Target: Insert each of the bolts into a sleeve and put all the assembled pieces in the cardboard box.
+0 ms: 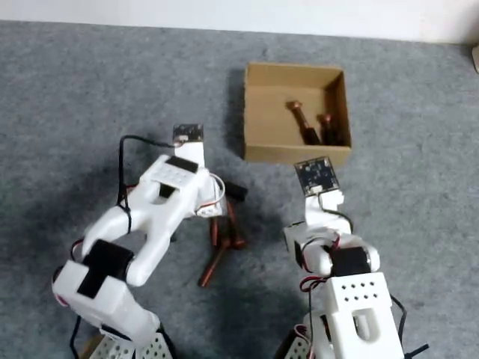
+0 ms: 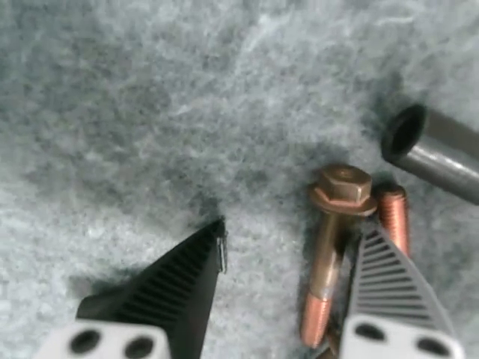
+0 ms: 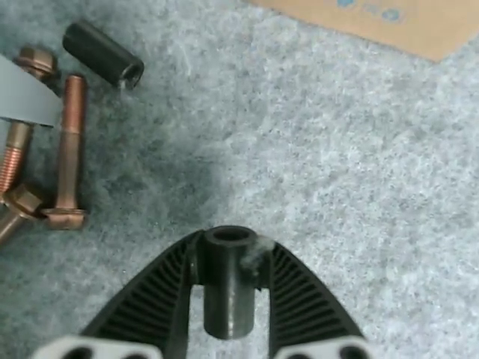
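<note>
High view: left arm (image 1: 161, 206) covers the upper ends of the bolts (image 1: 221, 250) near the middle of the table (image 1: 75, 97); count unclear. Pieces (image 1: 310, 123) in the cardboard box (image 1: 296, 153) are too small to separate. Left wrist view: sleeve (image 2: 438, 153) cut by the edge; second bolt (image 2: 393, 217) partly behind a finger (image 2: 385, 284) of the left gripper (image 2: 293, 226). Right wrist view: grey blur (image 3: 22, 93) crosses one bolt (image 3: 15, 161).

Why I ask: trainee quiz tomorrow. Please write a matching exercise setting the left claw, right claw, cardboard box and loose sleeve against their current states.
1. left claw
2. right claw
3. cardboard box
4. loose sleeve

A. shut on the gripped sleeve
B. lying on the carpet beside the bolts
C. open above the bolts
D. holds assembled pieces

Pairs: 1-C, 2-A, 3-D, 4-B
</note>
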Controlling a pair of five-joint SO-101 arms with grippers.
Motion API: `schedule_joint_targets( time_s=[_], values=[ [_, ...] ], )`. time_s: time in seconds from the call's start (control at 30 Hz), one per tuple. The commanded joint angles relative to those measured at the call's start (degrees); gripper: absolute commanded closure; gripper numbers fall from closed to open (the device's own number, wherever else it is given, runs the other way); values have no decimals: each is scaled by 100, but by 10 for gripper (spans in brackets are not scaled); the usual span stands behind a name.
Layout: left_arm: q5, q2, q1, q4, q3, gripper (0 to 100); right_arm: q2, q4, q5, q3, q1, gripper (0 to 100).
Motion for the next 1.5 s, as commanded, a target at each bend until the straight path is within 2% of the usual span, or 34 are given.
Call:
schedule_joint_targets(
  time_s=[0.0, 0.1, 0.17, 0.23, 0.5, 0.6, 0.77, 0.93, 1.07, 1.17, 1.3, 1.47],
  values=[
    [0, 259, 163, 387, -435, 809, -119, -171, 79, -40, 66, 995],
    [-26, 453, 163, 677, -716, 1000, -119, -171, 79, -40, 66, 995],
    [-9, 541, 163, 862, -831, 968, -119, -171, 79, -40, 66, 995],
    [-9, 629, 163, 1037, -963, 1000, -119, -171, 79, -31, 66, 995],
    [-53, 620, 163, 1248, -1051, 996, -119, -180, 79, 4, 66, 995],
    [-62, 523, 163, 1398, -1112, 996, -119, -558, 79, 242, 66, 995],
    [-440, -611, 119, 1468, -866, 996, -119, -813, 88, 418, 66, 995],
    [-466, -2097, 119, 1459, -356, 996, -119, -822, 88, 426, 48, 995],
    [-1064, -3257, 127, 1451, -127, 996, -119, -1121, 62, 462, -4, 995],
    [-1336, -3987, 145, 1451, -84, 996, -119, -1464, 44, 462, -356, 995],
    [-1723, -4734, 13, 1468, -66, 996, -127, -1851, 70, 541, -1367, 995],
    [-1934, -5560, -57, 1336, 13, 996, -127, -3257, 44, 892, -2413, 995]
  ],
)
